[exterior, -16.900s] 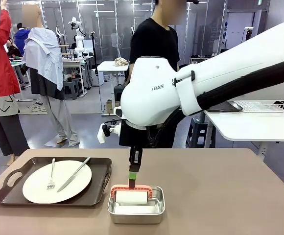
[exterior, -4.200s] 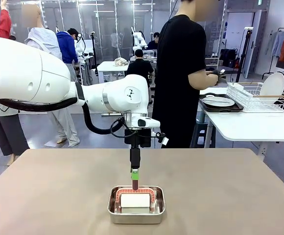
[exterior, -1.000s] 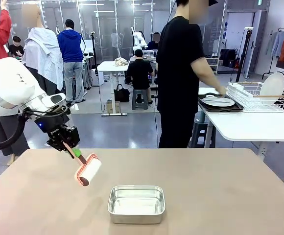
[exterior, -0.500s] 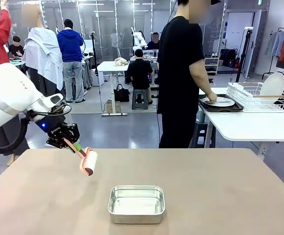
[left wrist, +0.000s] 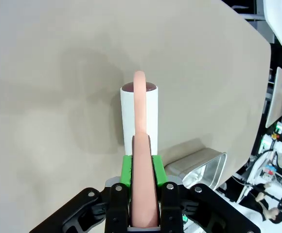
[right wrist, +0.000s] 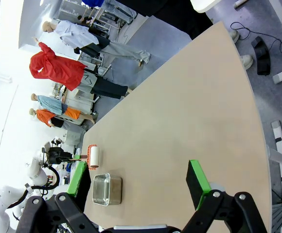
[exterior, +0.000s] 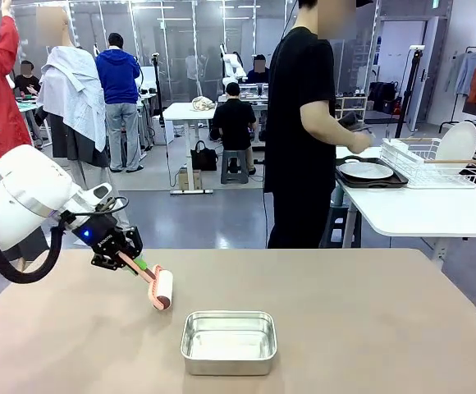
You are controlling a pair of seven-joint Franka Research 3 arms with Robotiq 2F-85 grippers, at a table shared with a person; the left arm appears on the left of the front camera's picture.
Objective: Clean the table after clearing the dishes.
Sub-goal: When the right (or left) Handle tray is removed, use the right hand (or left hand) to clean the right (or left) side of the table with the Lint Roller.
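The left gripper [exterior: 133, 263] is clamped on the pink handle of a lint roller [exterior: 162, 289], and its green pads press this handle from both sides, as the left wrist view shows well [left wrist: 144, 170]. The roller hangs a little above the table [exterior: 369, 328], to the left of the steel pan [exterior: 228, 341] and slightly farther from the camera than it. The right gripper [right wrist: 138, 184] has its jaws wide apart and holds nothing; it points mostly sideways, looking across the table from above its right end.

To do this step well, I think the white drum should come down flat, with its whole length touching the tan surface, and not only one end (now it is tilted, the handle pointing up toward the arm). Then the arm should roll it with light, even pressure and overlapping passes, and keep away from the rim of the pan. The dishes are off this table; a plate on a dark tray [exterior: 366, 171] lies on the white side table, far right of the pan, where the person [exterior: 304, 131] stands.

Compared with half a second earlier, the roller is lower and nearer to the pan, and the arm is bent more downward. The pan itself is in the same place.
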